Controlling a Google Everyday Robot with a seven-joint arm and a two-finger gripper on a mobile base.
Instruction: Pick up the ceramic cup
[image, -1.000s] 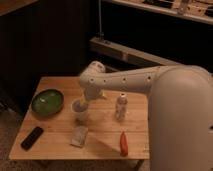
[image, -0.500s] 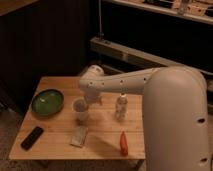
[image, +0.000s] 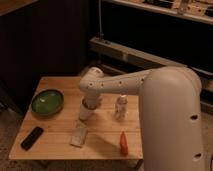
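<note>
The ceramic cup (image: 85, 114) is a small pale cup on the wooden table (image: 60, 85), right of the green bowl (image: 47, 102). My gripper (image: 89, 104) comes down from the white arm onto the cup's top and is shut on it. The cup leans slightly and its rim is partly hidden under the gripper. I cannot tell whether its base still touches the table.
A slim white bottle (image: 120, 107) stands just right of the cup. A pale flat packet (image: 79, 136), a black oblong object (image: 32, 137) and a red-orange object (image: 123, 143) lie near the table's front edge. A dark wall and shelving stand behind.
The gripper has moved down onto the cup. The cup's open top was visible before and is now partly covered. The cup has shifted slightly right.
</note>
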